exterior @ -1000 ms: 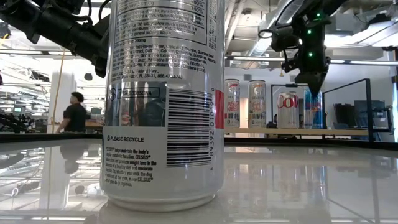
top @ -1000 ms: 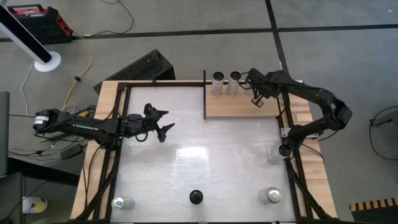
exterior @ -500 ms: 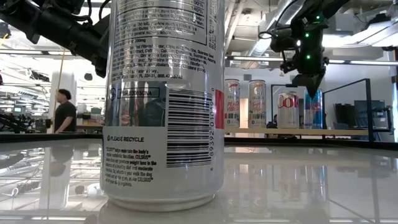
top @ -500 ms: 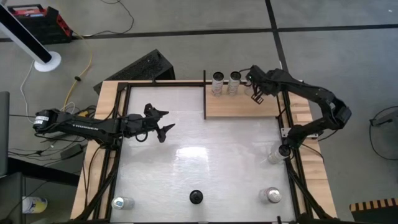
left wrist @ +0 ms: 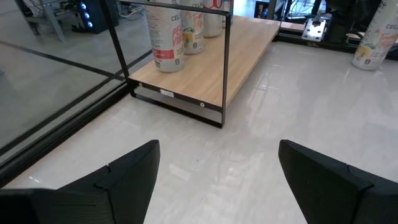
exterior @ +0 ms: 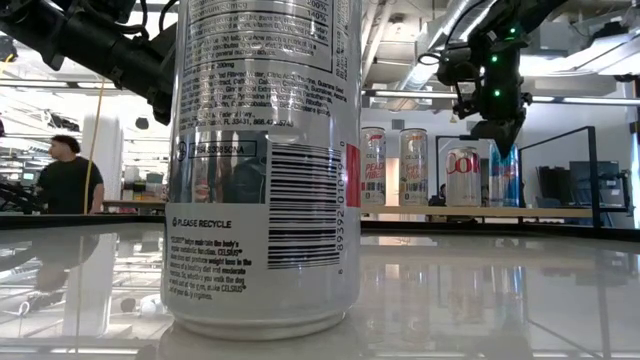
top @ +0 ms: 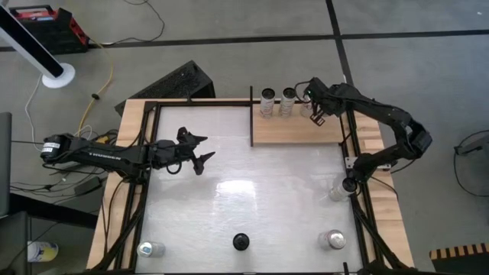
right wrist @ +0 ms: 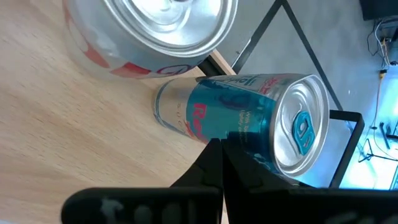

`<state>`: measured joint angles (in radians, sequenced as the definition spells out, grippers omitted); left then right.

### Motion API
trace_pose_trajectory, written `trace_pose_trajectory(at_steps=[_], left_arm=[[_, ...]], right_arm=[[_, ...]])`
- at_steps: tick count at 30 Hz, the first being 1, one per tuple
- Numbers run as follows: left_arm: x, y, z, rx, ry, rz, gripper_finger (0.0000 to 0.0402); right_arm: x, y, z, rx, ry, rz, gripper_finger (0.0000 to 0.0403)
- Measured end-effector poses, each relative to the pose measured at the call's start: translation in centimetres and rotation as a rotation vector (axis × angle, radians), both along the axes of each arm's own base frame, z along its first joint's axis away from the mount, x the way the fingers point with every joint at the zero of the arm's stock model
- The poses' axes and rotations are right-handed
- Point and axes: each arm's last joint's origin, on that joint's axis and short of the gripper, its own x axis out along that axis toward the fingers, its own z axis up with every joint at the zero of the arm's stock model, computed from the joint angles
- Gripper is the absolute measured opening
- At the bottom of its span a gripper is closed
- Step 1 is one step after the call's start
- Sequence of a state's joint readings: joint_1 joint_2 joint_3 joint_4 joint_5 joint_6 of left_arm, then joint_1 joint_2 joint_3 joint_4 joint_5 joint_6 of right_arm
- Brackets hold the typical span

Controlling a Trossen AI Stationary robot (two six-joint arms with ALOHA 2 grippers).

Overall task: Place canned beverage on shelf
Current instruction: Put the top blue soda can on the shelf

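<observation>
The shelf [top: 294, 131] is a light-wood panel at the table's far right. Two cans [top: 267, 101] [top: 287, 100] stand on its far edge. In the low view a silver-and-red can [exterior: 463, 177] and a blue can [exterior: 505, 180] stand upright beside them. My right gripper [top: 314, 114] is shut, slanting down over the shelf. Its tips [right wrist: 222, 146] are at the blue can's [right wrist: 249, 121] upper side. My left gripper [top: 205, 149] hangs open over the table's left half, nothing between its fingers [left wrist: 217, 168]. My right gripper's shut fingertips [right wrist: 219, 163] lie in front of the blue can's side [right wrist: 239, 134] near its top, coming slanting down from the near right. Whether they touch the can I cannot tell. The can stands upright on the shelf.
Four loose cans stand on the white tabletop: near left [top: 151, 249], near middle, near right [top: 334, 240] and at the right edge [top: 336, 191]. A tall silver can [exterior: 262, 160] fills the low view's foreground. Thin black rods [left wrist: 225, 68] frame the shelf's left end.
My right gripper, still shut, has shifted a little over the shelf toward the far edge and the row of cans. The cans have kept their places. My left arm has kept still.
</observation>
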<state>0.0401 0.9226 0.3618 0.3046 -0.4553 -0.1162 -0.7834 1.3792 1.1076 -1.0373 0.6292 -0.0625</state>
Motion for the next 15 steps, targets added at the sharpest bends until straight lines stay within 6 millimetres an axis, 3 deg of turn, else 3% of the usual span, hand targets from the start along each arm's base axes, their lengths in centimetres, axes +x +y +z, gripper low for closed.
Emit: trace_pose_trajectory(at_steps=[15], left_arm=[[0.00,0.00,0.00,0.000,0.000,0.000,0.0313]], right_arm=[[-0.03,0.00,0.01,0.001,0.014,0.010,0.0020]])
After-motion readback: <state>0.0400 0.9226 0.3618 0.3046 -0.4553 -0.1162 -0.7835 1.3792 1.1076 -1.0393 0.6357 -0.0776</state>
